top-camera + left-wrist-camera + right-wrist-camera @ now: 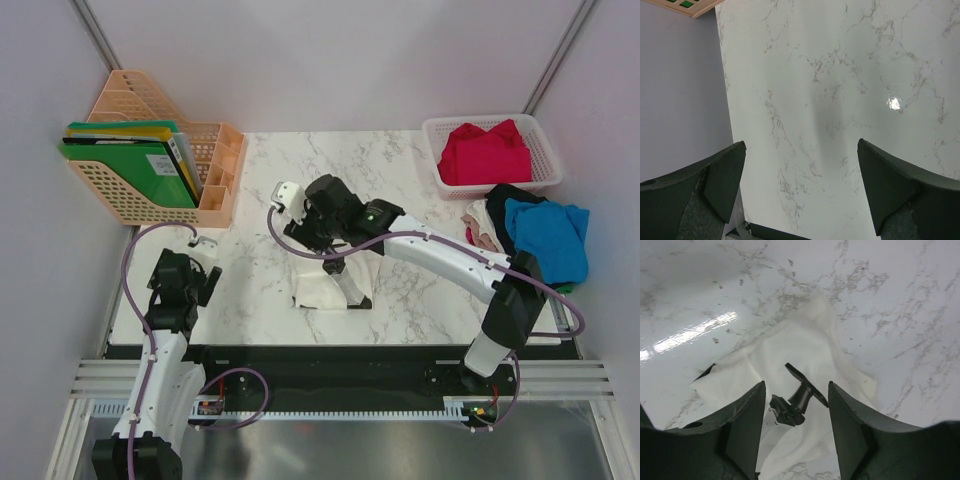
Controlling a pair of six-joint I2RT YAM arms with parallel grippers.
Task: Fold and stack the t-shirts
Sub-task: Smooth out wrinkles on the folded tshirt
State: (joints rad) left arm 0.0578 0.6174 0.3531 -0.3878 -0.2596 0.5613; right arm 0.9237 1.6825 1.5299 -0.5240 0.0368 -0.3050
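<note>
Our right hand (796, 390) hangs spread above the crumpled white shirt (805, 347) mid-surface (900, 300), pinching nothing. From above, its arm hides part of the shirt. Our left hand (800, 150) is spread wide near the left edge. Far right, a red shirt (485, 152) fills the basket (543, 140), with the blue shirt (548, 238), black shirt (503, 195) and beige shirt (482, 228) heaped beside it.

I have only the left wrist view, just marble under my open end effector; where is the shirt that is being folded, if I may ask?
Observer: The white t-shirt lies bunched mid-table, to the right of the left end effector.
Operator: Thank you. Is the other arm on it?
Observer: The right end effector hangs just over it, fingers apart, gripping no cloth.
Operator: And the remaining shirts?
Observer: A red t-shirt sits in the white basket at the far right corner, and a heap of blue, black and beige t-shirts lies just in front of it.
</note>
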